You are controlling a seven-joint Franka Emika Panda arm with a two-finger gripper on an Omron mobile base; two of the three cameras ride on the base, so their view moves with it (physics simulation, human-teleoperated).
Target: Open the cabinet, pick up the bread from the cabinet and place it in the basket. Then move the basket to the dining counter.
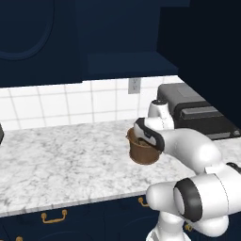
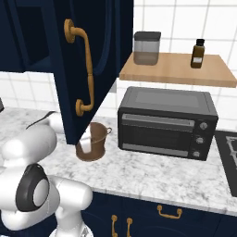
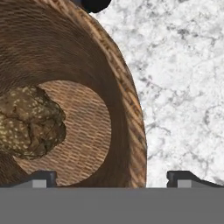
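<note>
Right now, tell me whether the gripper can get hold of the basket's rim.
Probably yes. In the hand view the gripper sits right over the basket, jaws apart, one fingertip inside and one over the marble counter, straddling the wall. The bread lies well aside on the basket floor, so nothing blocks it.

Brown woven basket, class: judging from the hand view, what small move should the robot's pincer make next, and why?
Probably close the pincer on the rolled rim of the brown woven basket. The lumpy brown bread roll already lies on the basket's floor, and the two dark fingertips stand apart, one inside the wall and one over the white-grey marble counter. A grip on the rim would let the basket be lifted.
</note>
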